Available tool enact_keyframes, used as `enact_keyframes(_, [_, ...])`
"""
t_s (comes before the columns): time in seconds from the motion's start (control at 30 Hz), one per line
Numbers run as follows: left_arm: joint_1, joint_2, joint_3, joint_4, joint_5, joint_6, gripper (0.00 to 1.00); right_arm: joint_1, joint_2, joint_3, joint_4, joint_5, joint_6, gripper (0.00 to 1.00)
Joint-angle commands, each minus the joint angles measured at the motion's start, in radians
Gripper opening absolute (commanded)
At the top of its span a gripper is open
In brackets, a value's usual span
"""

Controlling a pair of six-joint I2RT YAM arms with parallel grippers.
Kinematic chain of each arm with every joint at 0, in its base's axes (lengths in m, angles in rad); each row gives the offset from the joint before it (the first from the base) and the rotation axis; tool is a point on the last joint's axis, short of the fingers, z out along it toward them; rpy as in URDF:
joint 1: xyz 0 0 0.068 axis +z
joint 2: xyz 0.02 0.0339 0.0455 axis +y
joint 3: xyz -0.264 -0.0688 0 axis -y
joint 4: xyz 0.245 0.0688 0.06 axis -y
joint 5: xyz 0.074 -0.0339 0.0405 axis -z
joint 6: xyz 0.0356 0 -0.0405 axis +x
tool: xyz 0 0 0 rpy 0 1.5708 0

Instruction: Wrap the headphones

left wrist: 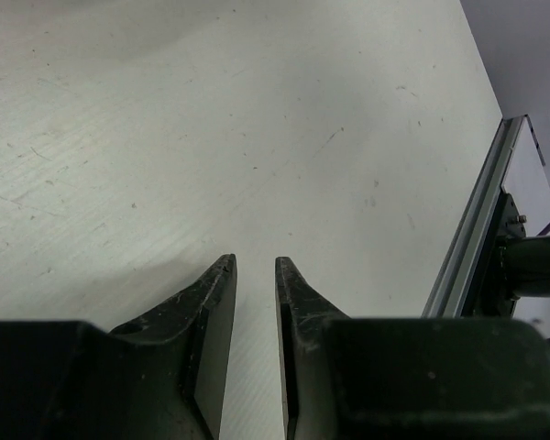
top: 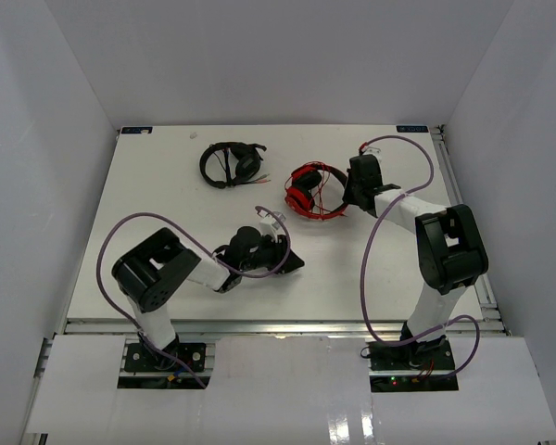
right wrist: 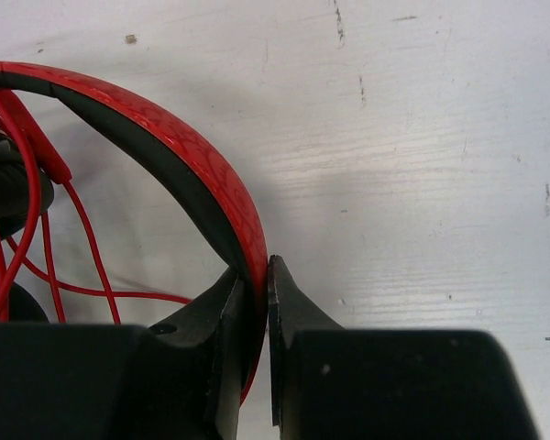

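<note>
The red headphones (top: 310,193) lie at the right of the table's middle, their thin red cable (right wrist: 92,247) looped loosely inside the headband (right wrist: 192,151). My right gripper (top: 347,197) is at their right side. In the right wrist view this gripper (right wrist: 255,266) is shut on the red headband, which runs up and left from between the jaws. A black ear cup (right wrist: 9,183) shows at the left edge. My left gripper (top: 292,262) rests low over bare table, well apart from the headphones. Its jaws (left wrist: 255,263) stand a little apart with nothing between them.
Black headphones (top: 232,163) with a dark cable lie at the back, left of the red ones. An aluminium rail (left wrist: 467,238) runs along the table's edge, right of my left gripper. White walls enclose the table on three sides.
</note>
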Motion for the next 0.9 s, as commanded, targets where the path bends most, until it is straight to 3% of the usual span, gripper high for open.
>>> enact_keyframes(0.0, [-0.007,-0.174,-0.035,-0.084,-0.031,0.048,0.35,0.011,-0.04,-0.022,0.154,0.056,-0.047,0.17])
enact_keyframes(0.27, [-0.007,-0.51,-0.068,-0.358,-0.129,0.142,0.39,0.011,0.003,-0.015,0.177,0.049,-0.104,0.4])
enact_keyframes(0.3, [-0.008,-0.574,-0.07,-0.405,-0.142,0.15,0.4,0.012,0.01,-0.011,0.177,0.049,-0.112,0.45])
enact_keyframes(0.47, [-0.007,-0.832,-0.066,-0.601,-0.214,0.181,0.51,-0.007,-0.019,-0.026,0.178,0.029,-0.155,0.89])
enact_keyframes(0.53, [-0.006,-0.906,-0.056,-0.667,-0.236,0.192,0.61,-0.026,-0.051,-0.046,0.171,-0.001,-0.176,0.96])
enact_keyframes(0.63, [-0.004,-0.998,-0.028,-0.772,-0.259,0.224,0.73,-0.065,-0.131,-0.067,0.128,-0.096,-0.27,0.94])
enact_keyframes(0.77, [-0.002,-1.054,0.053,-0.932,-0.277,0.276,0.86,-0.085,-0.325,-0.099,-0.037,-0.428,-0.498,0.9])
enact_keyframes(0.87, [-0.001,-1.061,0.122,-1.041,-0.284,0.332,0.96,-0.08,-0.525,-0.205,-0.066,-0.492,-0.531,0.9])
